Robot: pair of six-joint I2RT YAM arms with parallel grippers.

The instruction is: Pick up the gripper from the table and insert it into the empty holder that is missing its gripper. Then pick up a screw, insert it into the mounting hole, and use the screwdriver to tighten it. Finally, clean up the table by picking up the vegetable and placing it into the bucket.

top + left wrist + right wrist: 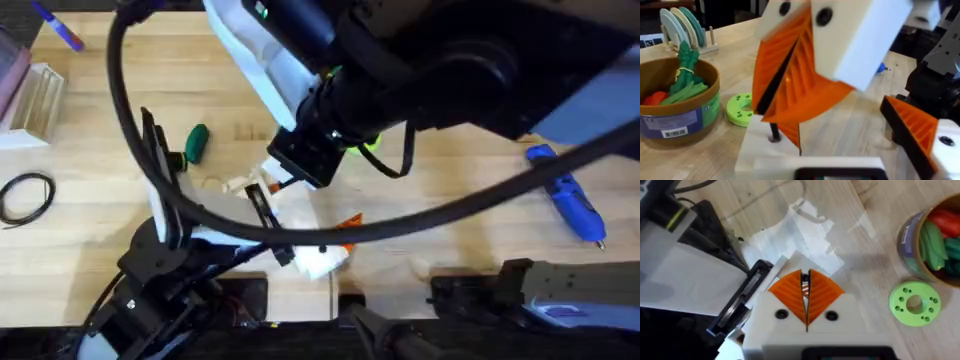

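My right gripper (805,296) is pinched shut on a thin thing I can't make out, above the tabletop's middle; my left gripper's (850,135) opening I cannot tell. The screwdriver (572,197) lies untouched by the right edge. The vegetable (196,142) is left of middle, not yet in the bucket (680,117).

We see even, bright indoor light on table (90,130), no hard glare. Right arm (470,55) rises close under overhead camera: large, dark, blurred. We note soft shadow under bucket (677,112) in left wrist view. Near orange pads (790,75) there smear out of focus. In right wrist view we find wood grain sharp, pale sheen on clear plastic wrap (800,235).
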